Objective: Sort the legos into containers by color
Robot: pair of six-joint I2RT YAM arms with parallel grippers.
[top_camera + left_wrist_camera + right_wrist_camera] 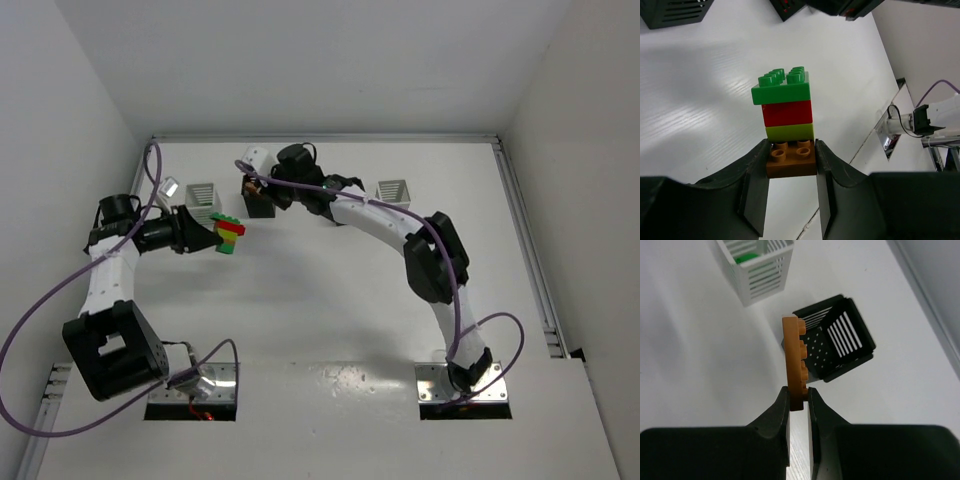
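**A:** What is on the left?

**B:** The left gripper (791, 167) is clamped on an orange-brown brick (791, 159), one finger on each side. This brick is the nearest one in a stack (231, 235) of five. Beyond it come a yellow-green brick (790, 132), a red brick (787, 113) and two green bricks (781, 86), studs showing. The stack is held up clear of the white table (330, 300).

**A:** And moving to the right?

**B:** A white bin (201, 195) stands just beyond the stack, with a green piece (746, 259) inside it. Next to it is a black bin (837, 337). The right gripper (799, 399) is over this bin's near edge. Its fingers are pinched tight on the lower end of a thin orange-brown plate (795, 365), held on edge with the studs facing the bin.

**A:** Anything farther right?

**B:** A second white bin (392, 192) stands near the back edge, well apart from both grippers.
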